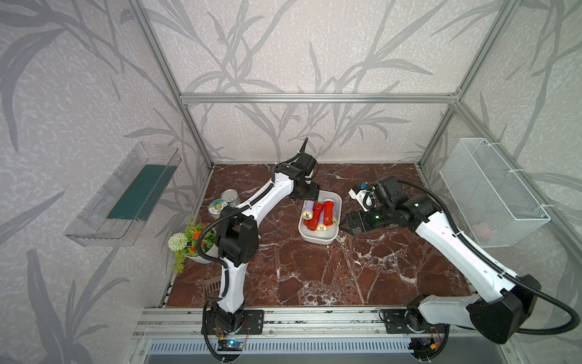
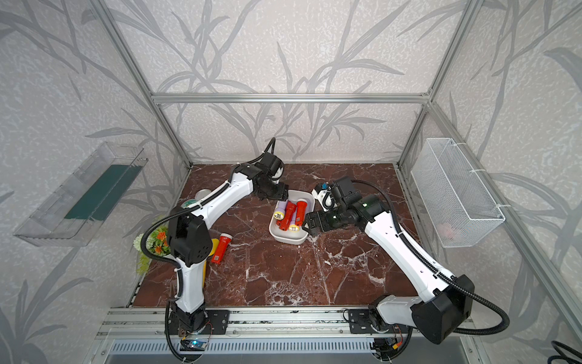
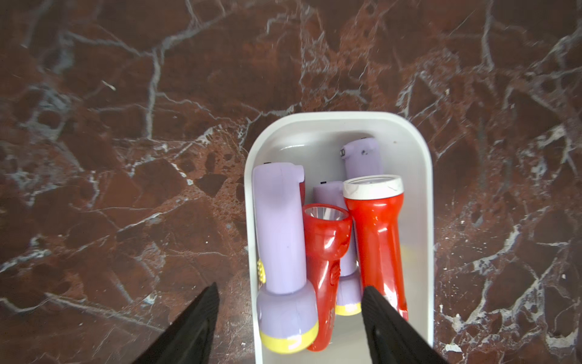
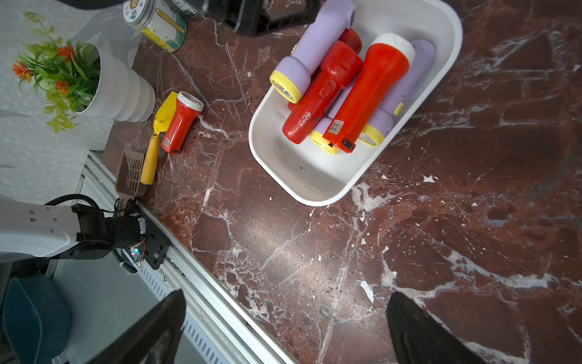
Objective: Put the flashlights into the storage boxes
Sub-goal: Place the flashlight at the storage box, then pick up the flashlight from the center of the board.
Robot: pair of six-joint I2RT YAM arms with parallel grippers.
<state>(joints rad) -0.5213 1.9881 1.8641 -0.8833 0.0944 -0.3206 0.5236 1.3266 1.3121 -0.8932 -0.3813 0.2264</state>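
The white storage box (image 1: 318, 238) (image 2: 288, 240) stands mid-table and holds several flashlights, lavender ones (image 3: 280, 227) and red ones (image 3: 378, 239) lying side by side and partly stacked. One more red flashlight (image 2: 222, 247) (image 4: 181, 126) lies on the table at the left, hidden by the left arm in a top view. My left gripper (image 1: 310, 198) (image 3: 291, 288) hangs open over the box's far end. One of its fingers is outside the box wall, the other above a red flashlight, and it grips nothing. My right gripper (image 1: 345, 225) (image 4: 285, 294) is open and empty beside the box's near right corner.
A yellow-handled spatula (image 4: 151, 157) and a brown scoop (image 4: 129, 176) lie by the loose flashlight. A potted plant (image 1: 195, 239) and two cans (image 1: 220, 205) stand at the left edge. A clear bin (image 1: 126, 195) hangs on the left wall and a wire basket (image 1: 491, 192) on the right wall.
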